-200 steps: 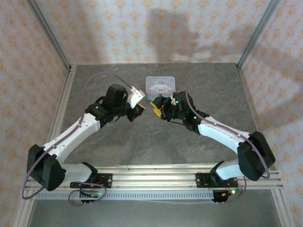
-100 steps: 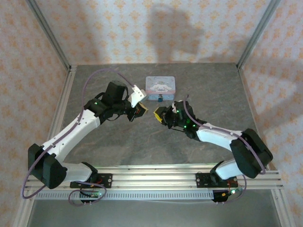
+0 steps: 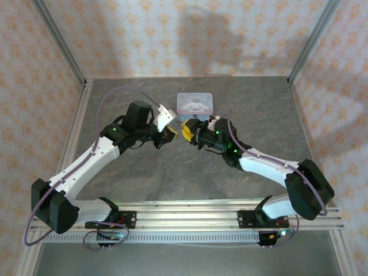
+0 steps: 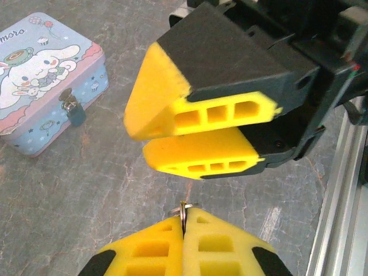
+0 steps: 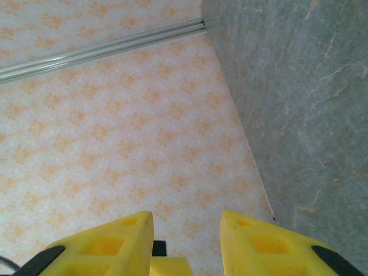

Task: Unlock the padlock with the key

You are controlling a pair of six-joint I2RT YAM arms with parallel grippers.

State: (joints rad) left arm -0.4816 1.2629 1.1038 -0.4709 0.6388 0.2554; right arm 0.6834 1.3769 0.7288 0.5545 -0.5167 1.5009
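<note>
Pinching the key (image 4: 183, 208) tight in the fully closed left gripper (image 4: 184, 217), with only a ring and a sliver of metal poking out past the pads. Holding the right gripper (image 4: 138, 142) partly open and empty, nudged nearer the left one and nearer the tin (image 4: 34, 80) than half a second ago. Leaving the padlock (image 4: 74, 112) hanging on the tin's front clasp, apart from both grippers.
</note>
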